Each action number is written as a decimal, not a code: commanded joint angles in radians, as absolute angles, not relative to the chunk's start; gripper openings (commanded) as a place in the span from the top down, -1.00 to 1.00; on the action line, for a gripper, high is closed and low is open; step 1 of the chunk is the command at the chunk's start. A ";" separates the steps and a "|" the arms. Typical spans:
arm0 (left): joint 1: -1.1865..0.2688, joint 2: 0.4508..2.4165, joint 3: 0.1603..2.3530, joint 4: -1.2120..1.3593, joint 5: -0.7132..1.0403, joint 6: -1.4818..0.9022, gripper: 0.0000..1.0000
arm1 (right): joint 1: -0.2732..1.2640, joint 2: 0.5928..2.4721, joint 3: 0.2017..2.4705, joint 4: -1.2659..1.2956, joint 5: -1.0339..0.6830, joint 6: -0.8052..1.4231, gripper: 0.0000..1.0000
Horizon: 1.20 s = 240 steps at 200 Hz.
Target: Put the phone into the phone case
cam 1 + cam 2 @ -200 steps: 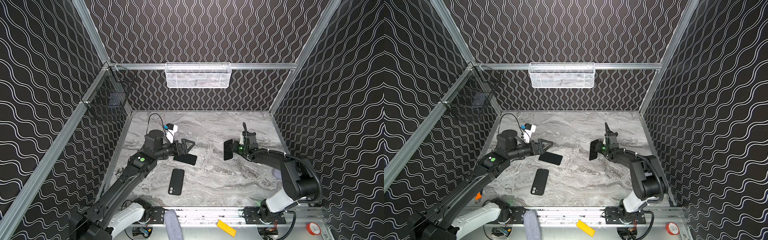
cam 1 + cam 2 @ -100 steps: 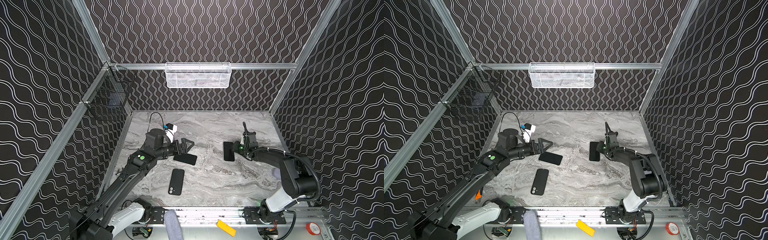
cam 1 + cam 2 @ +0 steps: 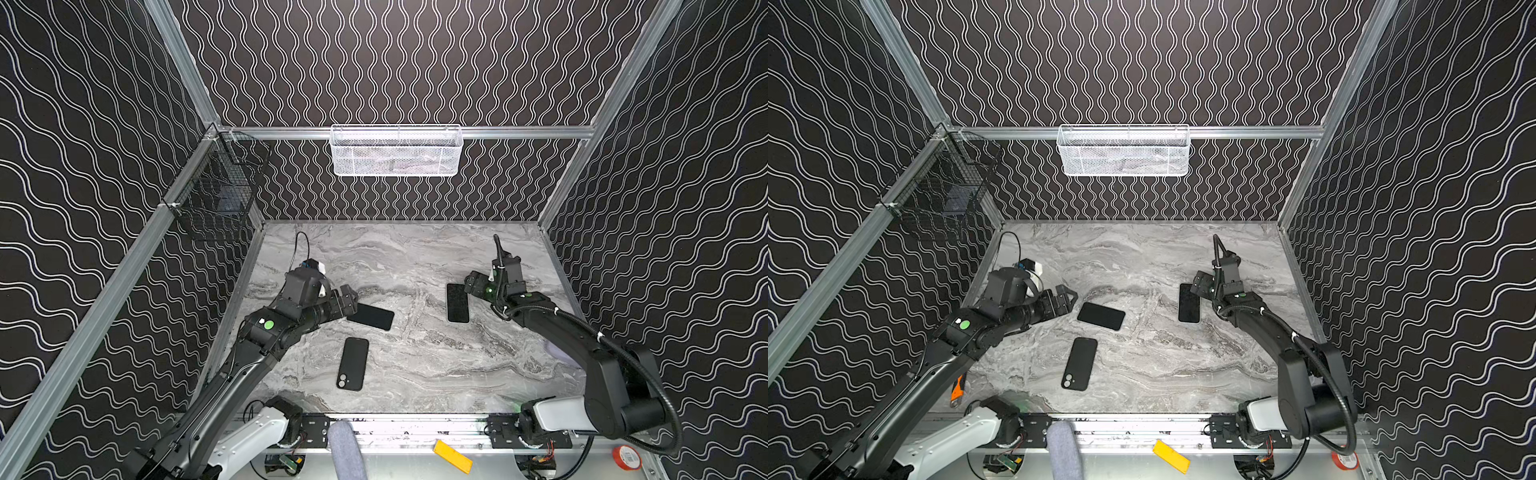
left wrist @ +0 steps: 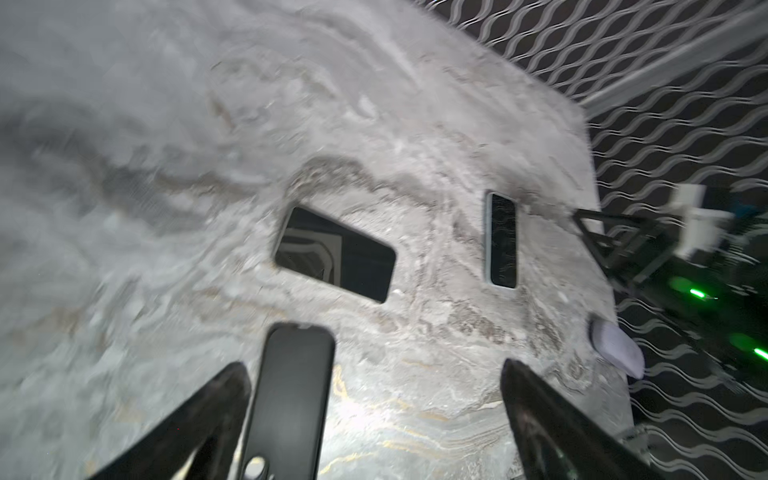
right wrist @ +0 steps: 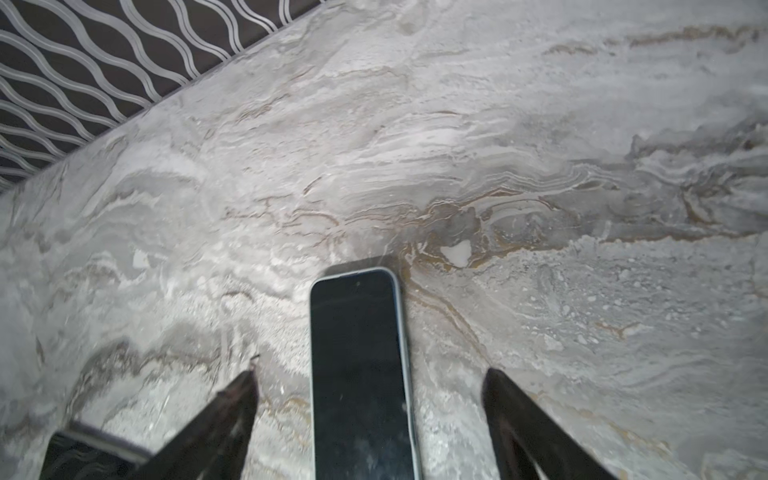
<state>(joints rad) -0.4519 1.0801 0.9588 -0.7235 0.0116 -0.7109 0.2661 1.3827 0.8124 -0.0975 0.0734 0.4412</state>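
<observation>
nothing's in yet: left pincer (image 3: 352, 300) and right pincer (image 3: 469, 286) both open, empty; phone (image 3: 458, 302) flat on counter (image 3: 415, 257), case (image 3: 352, 363) at its 8 o'clock

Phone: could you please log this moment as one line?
phone flat on table | right gripper open, not gripping | left gripper open
</observation>
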 commanded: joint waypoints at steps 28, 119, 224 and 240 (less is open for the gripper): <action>-0.451 1.037 0.862 -0.787 0.010 -0.773 -0.84 | 0.369 1.330 0.767 -0.197 0.082 0.431 -0.68; -0.648 1.062 0.784 -0.747 -0.002 -0.847 -0.49 | 0.520 1.168 0.592 -0.161 -0.015 0.491 -0.67; -0.955 1.449 0.834 -0.671 -0.192 -1.120 -0.37 | 0.520 0.951 0.531 -0.259 0.057 0.507 -0.70; -0.963 1.501 0.836 -0.634 -0.182 -1.104 -0.37 | 0.519 0.942 0.519 -0.262 0.059 0.507 -0.70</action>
<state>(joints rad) -0.9504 1.4406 0.8227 -0.6888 -0.1509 -1.0996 0.5194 0.9554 0.5335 -0.2428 0.0402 0.4896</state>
